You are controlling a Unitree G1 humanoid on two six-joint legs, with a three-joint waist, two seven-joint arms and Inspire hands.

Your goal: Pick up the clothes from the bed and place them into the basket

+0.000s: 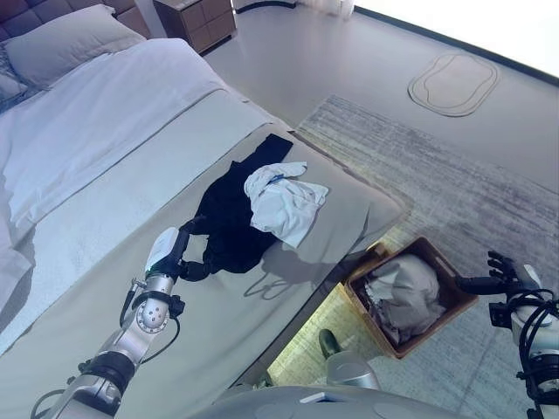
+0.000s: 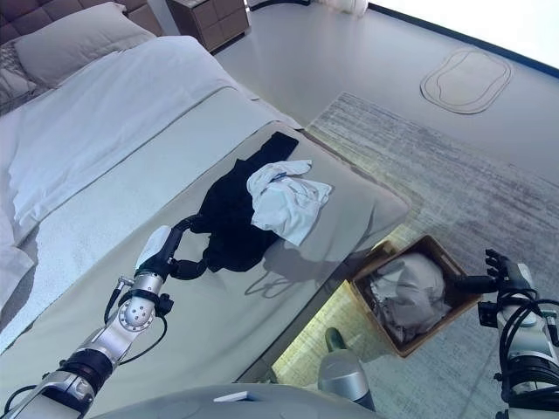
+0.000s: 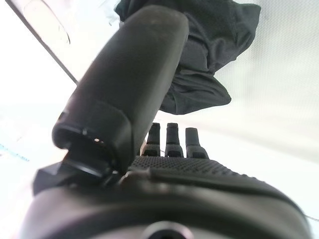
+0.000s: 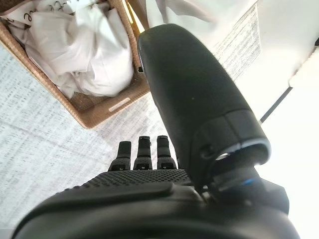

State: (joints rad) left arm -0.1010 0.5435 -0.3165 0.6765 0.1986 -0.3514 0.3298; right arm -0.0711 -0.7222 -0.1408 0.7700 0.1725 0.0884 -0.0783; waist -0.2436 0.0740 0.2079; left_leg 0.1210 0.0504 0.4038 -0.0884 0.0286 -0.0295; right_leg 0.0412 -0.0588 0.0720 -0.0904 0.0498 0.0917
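A black garment (image 1: 229, 220) lies spread on the beige bed (image 1: 105, 262) near its foot corner. A white garment (image 1: 284, 202) lies crumpled on top of its right side. My left hand (image 1: 171, 250) hovers above the bed at the black garment's near edge, open, with thumb and fingers spread towards the cloth; the black cloth also shows in the left wrist view (image 3: 204, 64). A brown wicker basket (image 1: 373, 323) stands on the floor by the bed's corner and holds pale clothes (image 1: 406, 292). My right hand (image 1: 505, 281) is open and empty, just right of the basket (image 4: 99, 112).
A white duvet (image 1: 96, 122) and a pillow (image 1: 61, 39) cover the bed's head end. A wooden nightstand (image 1: 196, 17) stands beyond. A grey rug (image 1: 489, 201) lies under the basket, and an oval mat (image 1: 454, 83) lies farther off.
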